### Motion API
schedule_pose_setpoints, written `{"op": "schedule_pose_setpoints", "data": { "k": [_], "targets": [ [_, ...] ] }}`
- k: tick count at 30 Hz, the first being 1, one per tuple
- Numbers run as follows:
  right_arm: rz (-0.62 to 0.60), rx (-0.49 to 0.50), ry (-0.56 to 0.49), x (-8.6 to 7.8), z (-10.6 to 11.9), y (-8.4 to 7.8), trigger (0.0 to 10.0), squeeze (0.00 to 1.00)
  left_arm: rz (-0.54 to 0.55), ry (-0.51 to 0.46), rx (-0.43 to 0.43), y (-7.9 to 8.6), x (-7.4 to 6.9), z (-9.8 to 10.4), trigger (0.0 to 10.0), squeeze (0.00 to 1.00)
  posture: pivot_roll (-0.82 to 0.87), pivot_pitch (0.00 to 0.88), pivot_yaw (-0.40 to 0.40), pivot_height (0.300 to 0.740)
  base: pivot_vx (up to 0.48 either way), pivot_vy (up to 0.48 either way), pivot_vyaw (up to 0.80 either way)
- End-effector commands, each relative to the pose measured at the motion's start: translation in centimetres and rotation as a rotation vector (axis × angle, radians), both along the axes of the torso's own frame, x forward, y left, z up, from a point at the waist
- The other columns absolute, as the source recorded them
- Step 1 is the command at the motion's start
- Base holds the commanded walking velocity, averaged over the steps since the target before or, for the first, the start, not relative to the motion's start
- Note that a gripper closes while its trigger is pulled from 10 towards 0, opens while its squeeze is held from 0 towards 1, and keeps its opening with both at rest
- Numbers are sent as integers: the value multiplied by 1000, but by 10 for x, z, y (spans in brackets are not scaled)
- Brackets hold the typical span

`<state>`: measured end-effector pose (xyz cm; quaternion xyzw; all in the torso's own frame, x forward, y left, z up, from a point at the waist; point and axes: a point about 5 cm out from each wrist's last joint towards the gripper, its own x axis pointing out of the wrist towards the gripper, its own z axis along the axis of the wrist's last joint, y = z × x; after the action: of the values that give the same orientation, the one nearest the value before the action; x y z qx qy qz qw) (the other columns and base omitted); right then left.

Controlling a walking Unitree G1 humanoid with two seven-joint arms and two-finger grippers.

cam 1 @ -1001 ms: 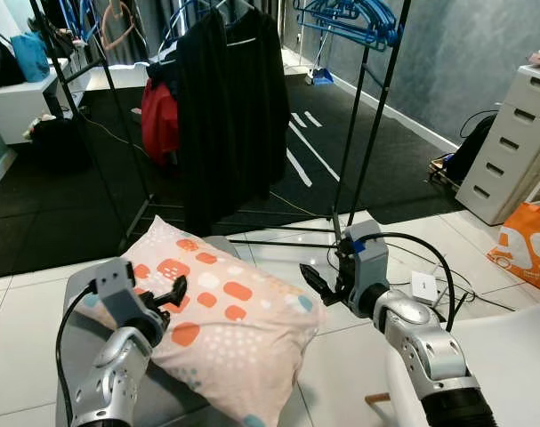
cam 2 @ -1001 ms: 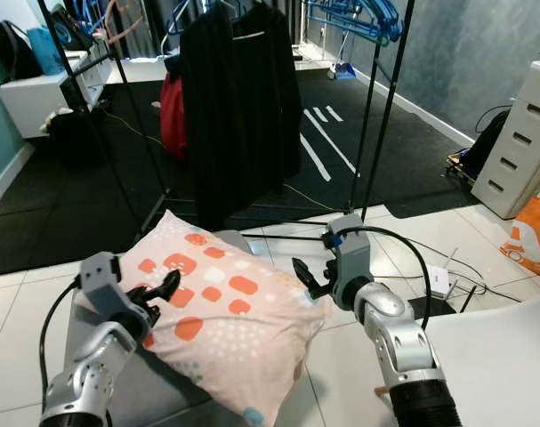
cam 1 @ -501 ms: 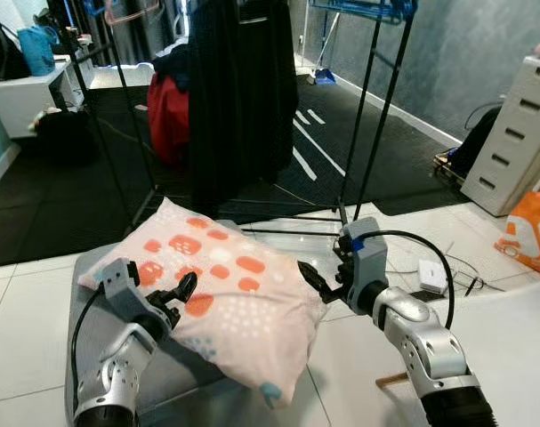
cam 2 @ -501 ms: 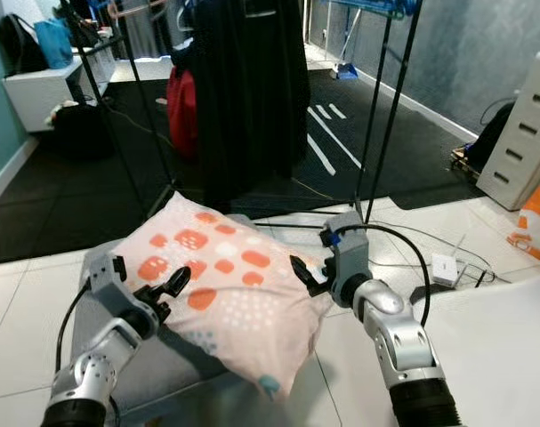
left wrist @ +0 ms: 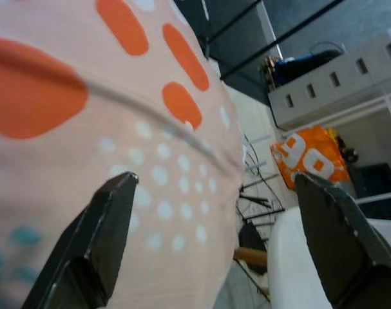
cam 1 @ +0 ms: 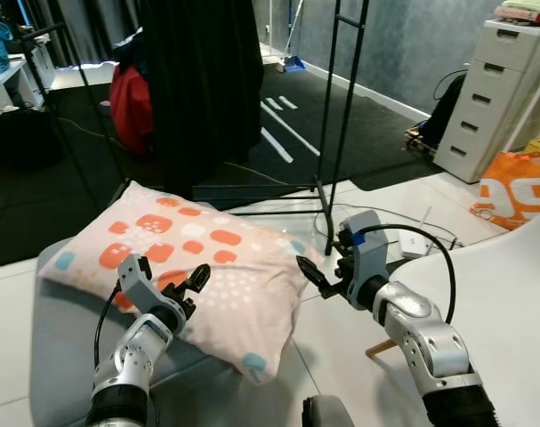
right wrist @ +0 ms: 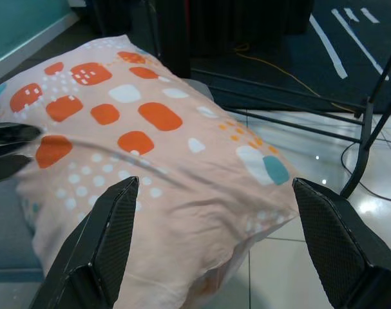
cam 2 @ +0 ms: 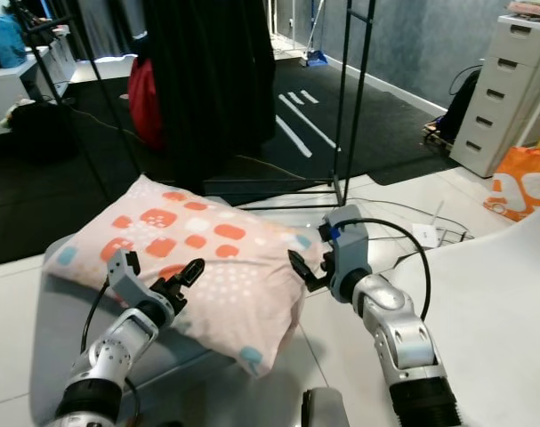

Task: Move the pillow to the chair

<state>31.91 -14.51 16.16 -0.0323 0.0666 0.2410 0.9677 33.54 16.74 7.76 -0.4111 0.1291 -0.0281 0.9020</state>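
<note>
Both tools are spread wide and grasp nothing. Your left tool [cam 1: 197, 283] sits over the near edge of the pillow [cam 1: 198, 253], its fingers [left wrist: 95, 248] apart just above the fabric. Your right tool [cam 1: 307, 272] hovers at the pillow's right corner, fingers [right wrist: 102, 241] likewise parted. You can see the pink pillow with orange patches lying on a grey cushion [cam 1: 56, 347] on the tiled floor [cam 1: 341, 338], before a clothes rack [cam 1: 336, 116]. A white chair [cam 1: 510, 302] stands just to your right.
</note>
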Motion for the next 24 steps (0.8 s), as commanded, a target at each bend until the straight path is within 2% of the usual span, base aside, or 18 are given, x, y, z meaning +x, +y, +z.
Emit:
{"op": "schedule_pose_setpoints", "data": {
  "k": [1,7,8,9,10,12,13,14,16,18,19,20,23,24],
  "targets": [
    [25,20,-2,-2,4,6,10000,0,36,35,-13,5,-2,-6,10000,0,-269,23,24,552,0,0,0],
    [50,11,6,-9,4,10,10000,0,110,67,-67,17,-4,-12,10000,0,-274,65,32,537,0,0,0],
    [69,2,14,-14,3,11,10000,0,144,72,-78,24,-6,-14,10000,0,-277,84,34,532,0,0,0],
    [69,2,14,-14,3,11,10000,0,144,72,-78,24,-6,-14,10000,0,-277,84,34,532,0,0,0],
    [92,-4,20,-19,2,12,10000,0,181,70,-80,34,-10,-16,10000,0,-281,107,34,527,0,0,0],
    [92,-4,20,-19,2,12,10000,0,181,70,-80,34,-10,-16,10000,0,-281,107,34,527,0,0,0],
    [118,-4,27,-24,3,14,10000,0,235,57,-73,47,-14,-16,10000,0,-283,125,35,522,0,0,0],
    [118,-4,27,-24,3,14,10000,0,235,57,-73,47,-14,-16,10000,0,-283,125,35,522,0,0,0],
    [157,5,39,-34,5,18,10000,0,363,21,-22,82,-26,-11,10000,0,-283,152,32,512,0,0,0],
    [184,8,51,-41,8,18,10000,0,471,-11,24,118,-46,-3,10000,0,-271,185,26,502,0,0,0],
    [190,7,54,-43,8,18,10000,0,495,-18,36,127,-53,0,10000,0,-269,190,25,497,0,0,0],
    [190,7,54,-43,8,18,10000,0,495,-18,36,127,-53,0,10000,0,-269,190,25,497,0,0,0],
    [193,1,67,-46,9,17,10000,0,521,-26,57,143,-67,5,10000,0,-261,218,18,482,0,0,0],
    [193,1,67,-46,9,17,10000,0,521,-26,57,143,-67,5,10000,0,-261,218,18,482,0,0,0]
  ]
}}
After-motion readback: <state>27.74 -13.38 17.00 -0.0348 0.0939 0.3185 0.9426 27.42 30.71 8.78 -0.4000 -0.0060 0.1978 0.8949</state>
